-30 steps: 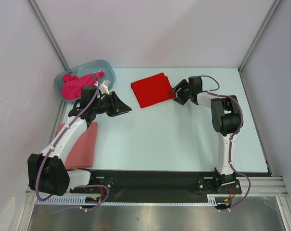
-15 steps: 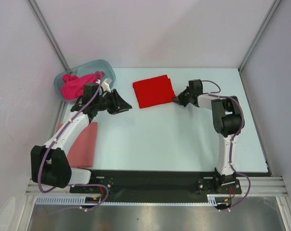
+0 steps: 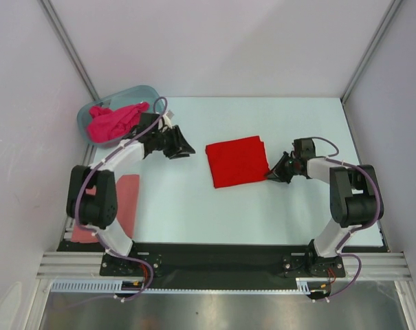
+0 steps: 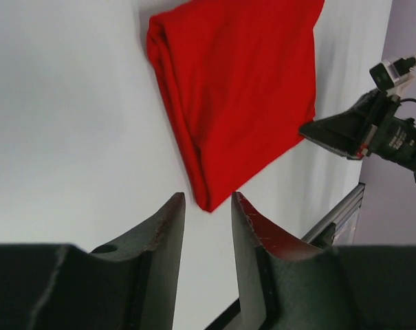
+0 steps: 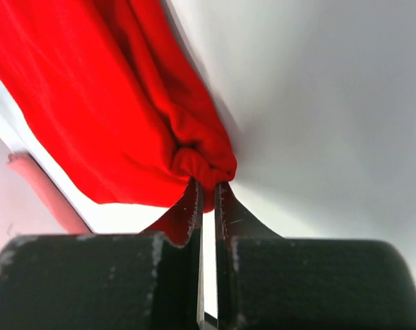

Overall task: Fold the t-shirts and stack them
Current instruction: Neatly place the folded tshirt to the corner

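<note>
The folded red t-shirt (image 3: 237,161) lies flat in the middle of the table. My right gripper (image 3: 271,176) is shut on its near right corner, and in the right wrist view the cloth (image 5: 159,130) bunches just ahead of the gripper (image 5: 207,184). My left gripper (image 3: 187,151) is held above the table left of the shirt, jaws open with nothing between them; in the left wrist view the gripper (image 4: 206,201) points at a corner of the shirt (image 4: 235,96). A folded salmon-pink t-shirt (image 3: 125,206) lies at the left edge. The magenta t-shirt (image 3: 111,121) is crumpled in the tub.
The translucent blue-grey tub (image 3: 150,95) stands at the back left corner. A metal rail (image 3: 221,261) runs along the near edge with both arm bases. Grey walls enclose the table on three sides.
The right gripper shut on the red shirt's corner and dragged the shirt nearer and to the right. The left arm swung toward the back, its gripper now above the table left of the shirt.
</note>
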